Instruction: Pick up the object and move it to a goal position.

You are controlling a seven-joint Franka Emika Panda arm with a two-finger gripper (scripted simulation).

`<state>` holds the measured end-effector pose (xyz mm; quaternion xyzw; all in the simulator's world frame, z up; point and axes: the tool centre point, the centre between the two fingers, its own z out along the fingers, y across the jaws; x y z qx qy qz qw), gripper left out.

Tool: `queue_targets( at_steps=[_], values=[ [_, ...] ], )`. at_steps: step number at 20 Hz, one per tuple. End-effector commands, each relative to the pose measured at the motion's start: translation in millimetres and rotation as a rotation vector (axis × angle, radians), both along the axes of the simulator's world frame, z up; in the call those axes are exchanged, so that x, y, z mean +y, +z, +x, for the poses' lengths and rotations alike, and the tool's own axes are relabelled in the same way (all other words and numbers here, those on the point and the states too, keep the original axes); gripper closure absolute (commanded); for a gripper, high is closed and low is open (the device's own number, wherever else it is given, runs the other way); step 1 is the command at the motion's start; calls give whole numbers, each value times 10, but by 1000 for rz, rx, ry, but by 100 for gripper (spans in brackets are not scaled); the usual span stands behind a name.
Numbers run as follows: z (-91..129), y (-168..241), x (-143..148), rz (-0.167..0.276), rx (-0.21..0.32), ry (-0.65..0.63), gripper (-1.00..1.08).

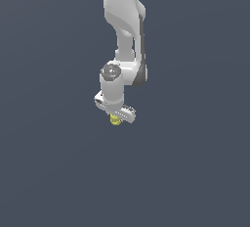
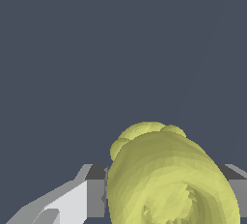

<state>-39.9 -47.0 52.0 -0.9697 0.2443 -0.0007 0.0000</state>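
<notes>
Yellow object (image 2: 169, 179) seen gripped between fingers (image 2: 67, 203) of white pincer (image 1: 116, 115). Grip judged best kept firm, carried slowly toward goal.

You see the yellow knobbly object (image 2: 169, 179) filling the near field, sitting between the gripper (image 2: 166, 196) fingers (image 2: 79, 199); grey pads flank it, contact unclear. Plain dark background behind.

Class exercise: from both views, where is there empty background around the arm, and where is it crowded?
Empty dark background spreads on every side of the arm in the exterior view, to its left, right and below. The one crowded spot is under the gripper, where the yellow object sits. The wrist view shows it filling the space between the jaws.
</notes>
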Motion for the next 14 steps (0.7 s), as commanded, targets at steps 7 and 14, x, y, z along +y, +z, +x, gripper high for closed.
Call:
queue_targets(
  at_steps=[7,14],
  values=[
    [32,61,54,0,0,0,108],
    [181,344,284,0,0,0,108]
  ],
)
